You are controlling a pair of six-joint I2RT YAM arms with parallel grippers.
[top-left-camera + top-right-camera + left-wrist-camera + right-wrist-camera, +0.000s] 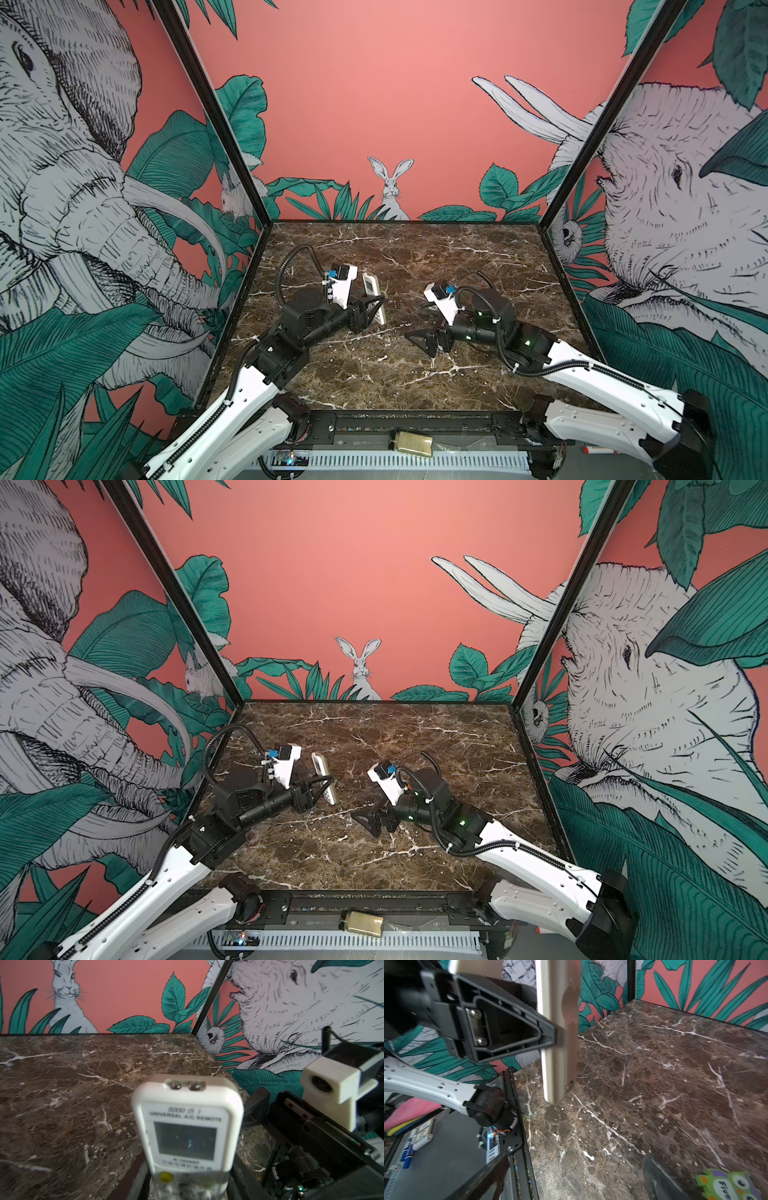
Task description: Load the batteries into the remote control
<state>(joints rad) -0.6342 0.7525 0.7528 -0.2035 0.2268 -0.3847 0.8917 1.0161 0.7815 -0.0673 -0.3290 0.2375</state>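
Remote control is held tight by the left gripper. At four o'clock from it, the right gripper is held wide open.

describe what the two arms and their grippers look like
The left arm and right arm have white shells on the long links and black joint housings. Black ribbed cable hoses run along them. Each wrist carries a white camera block with a blue part. The left gripper and right gripper have black triangular fingers. A green light glows on the right arm.
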